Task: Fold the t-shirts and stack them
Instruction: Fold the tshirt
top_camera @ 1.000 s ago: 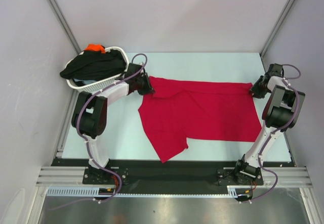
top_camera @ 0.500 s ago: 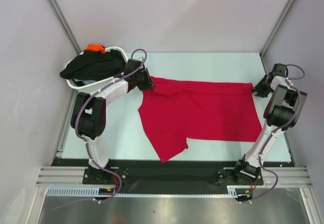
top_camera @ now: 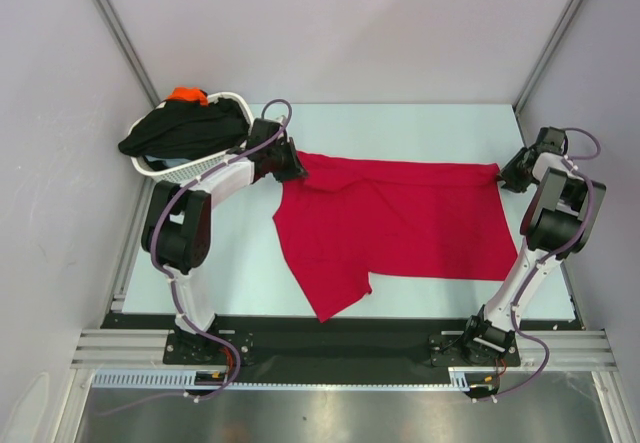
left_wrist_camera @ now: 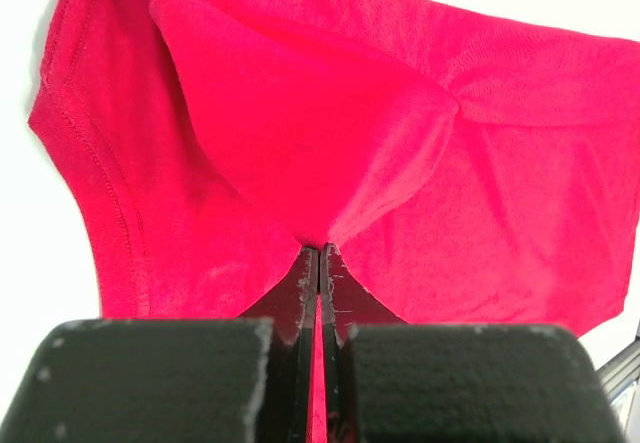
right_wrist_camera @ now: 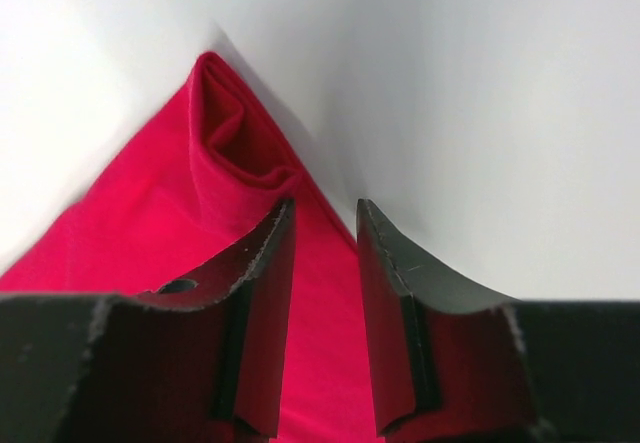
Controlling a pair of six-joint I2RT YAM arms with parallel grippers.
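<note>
Table (top_camera: 240, 263): red t-shirt (top_camera: 400, 223), left claw (left_wrist_camera: 318, 253) pinching; right claw (right_wrist_camera: 323, 206) seemingly parted

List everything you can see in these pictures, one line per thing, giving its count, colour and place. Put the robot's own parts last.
red t-shirt: 1, crimson, spread across the middle of the table, partly rumpled at its left side
black t-shirt: 1, black, heaped over the basket
orange t-shirt: 1, orange, only a bit shows at the basket's far rim
basket: 1, white, far left corner of the table
table: 1, pale, under everything
left gripper: 1, black, shut on the red t-shirt's far left part
right gripper: 1, black, open at the red t-shirt's far right corner
</note>
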